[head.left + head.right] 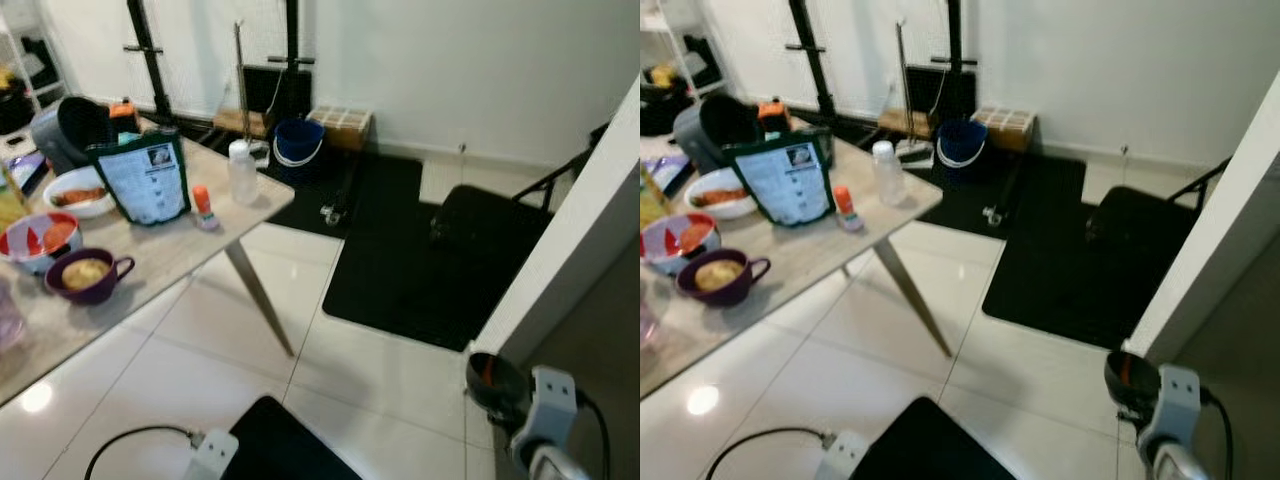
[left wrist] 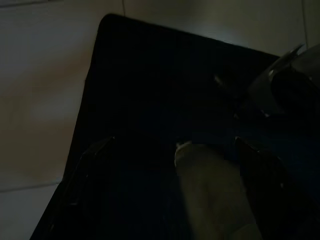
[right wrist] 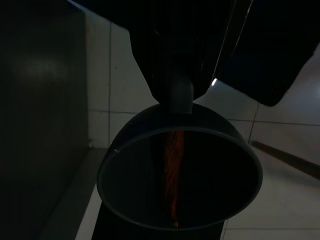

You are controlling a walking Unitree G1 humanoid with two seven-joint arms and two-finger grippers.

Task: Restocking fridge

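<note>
my right gripper [image 3: 182, 95] is clamped on a dark bowl [image 3: 180, 172] with something orange inside; left gripper [image 2: 175, 195] hangs low, fingers wide apart; counter [image 1: 180, 250] to my left.

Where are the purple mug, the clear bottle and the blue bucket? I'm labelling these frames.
purple mug [image 1: 86, 277], left eye view, front wall.
clear bottle [image 1: 242, 176], left eye view, body.
blue bucket [image 1: 298, 152], left eye view, outer wall.

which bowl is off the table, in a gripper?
The dark bowl with orange food, held by the right gripper; the white bowl and red-patterned bowl sit on the table.
</note>
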